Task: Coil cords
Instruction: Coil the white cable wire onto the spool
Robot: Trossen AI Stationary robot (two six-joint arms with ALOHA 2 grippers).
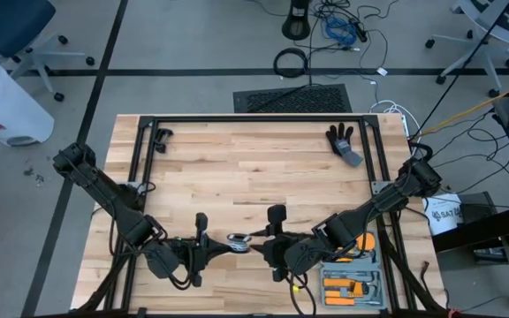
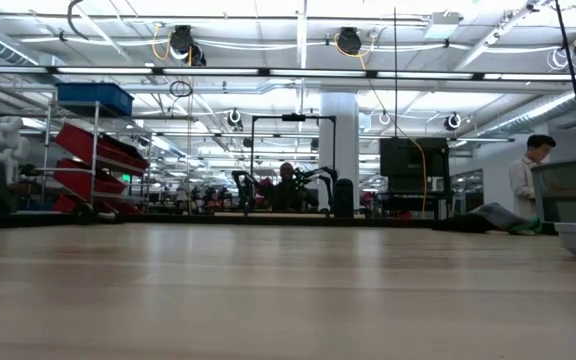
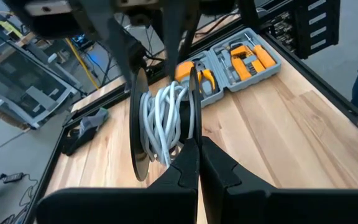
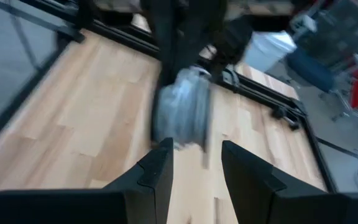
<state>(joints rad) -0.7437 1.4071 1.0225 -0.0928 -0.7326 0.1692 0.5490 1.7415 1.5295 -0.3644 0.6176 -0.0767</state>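
The cords are a white cord (image 3: 165, 121) wound between the two black discs of a small reel (image 1: 239, 240). The reel is lifted above the table's near edge, between my two grippers. My left gripper (image 3: 197, 163) comes at it from the table's left and is shut on one disc. My right gripper (image 4: 194, 163) faces it from the table's right. It is open, with the reel (image 4: 182, 115) just past its fingertips. In the left wrist view its dark fingers (image 3: 126, 59) stand on either side of the reel's far rim. The low view shows neither grippers nor reel. My left gripper pinches the rim of one black disc (image 3: 192, 134) between its two fingers, at the rim's edge nearest the gripper. The fingers come from the table's left, slanting a little downward. The reel is clear of the table with its discs on edge. Whether my right gripper touches the reel, I cannot tell.
An open grey case of orange tools (image 1: 352, 278) lies at the near right corner, close under my right arm. A black glove (image 1: 345, 143) lies at the far right. A black frame (image 1: 254, 119) runs round the table's edges. The middle of the wooden top is bare.
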